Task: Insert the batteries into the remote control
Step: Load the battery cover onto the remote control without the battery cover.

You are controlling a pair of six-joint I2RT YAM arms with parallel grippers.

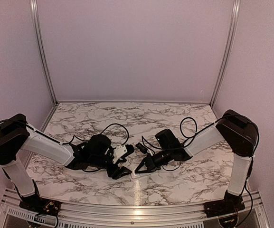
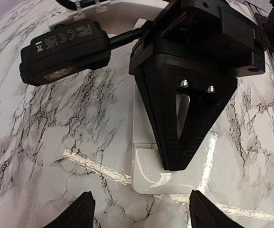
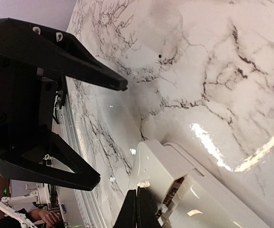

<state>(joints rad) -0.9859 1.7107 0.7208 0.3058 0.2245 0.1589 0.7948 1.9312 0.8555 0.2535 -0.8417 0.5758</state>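
Pinning the light, slick remote control point(image 2: 148, 171) under my clenched right hand point(image 2: 177, 164), I favour its long edges for my released left hand point(image 2: 142, 212).

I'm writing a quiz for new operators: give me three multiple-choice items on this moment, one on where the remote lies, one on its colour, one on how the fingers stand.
1. Where does the remote control lie?
A) flat on the marble table
B) lifted in the air
C) on a tray

2. What colour is it?
A) black
B) white
C) red

3. How do the fingers stand?
A) both pairs shut
B) left gripper open, right gripper shut
C) both pairs open

Answers:
1. A, it rests flat on the marble.
2. B, its shell is white.
3. B, the left pair stands wide apart, and the right pair meets in a point over the remote.
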